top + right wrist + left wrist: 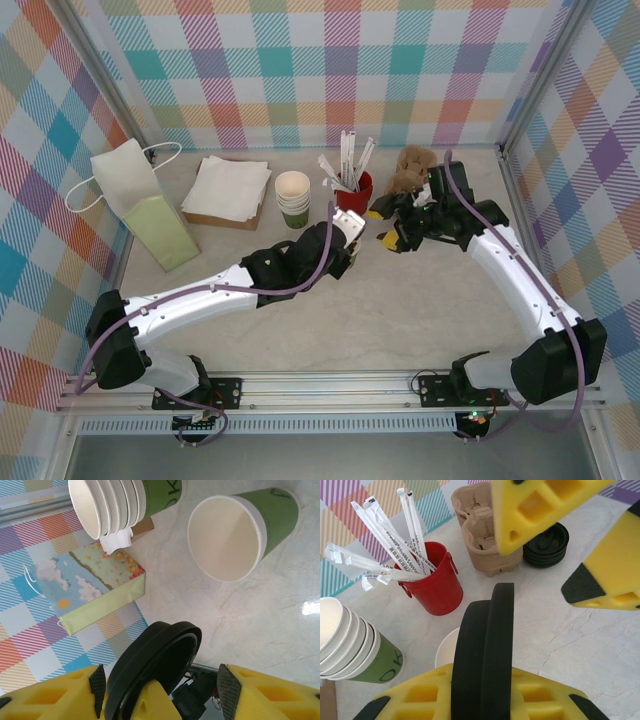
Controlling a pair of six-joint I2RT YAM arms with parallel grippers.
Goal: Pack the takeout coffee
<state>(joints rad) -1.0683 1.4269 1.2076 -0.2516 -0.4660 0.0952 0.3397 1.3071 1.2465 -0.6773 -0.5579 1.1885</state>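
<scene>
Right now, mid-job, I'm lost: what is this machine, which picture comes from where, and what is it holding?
Two robot arms are bolted at the near edge of a table. The overhead picture looks down on both arms. The other two come from a camera on each wrist. The left gripper is shut on a black lid, held on edge. The right gripper stands open close to it. On the table are an open green cup, a cup stack, a red cup of stirrers, spare lids, cardboard carriers, napkins and a paper bag.
</scene>
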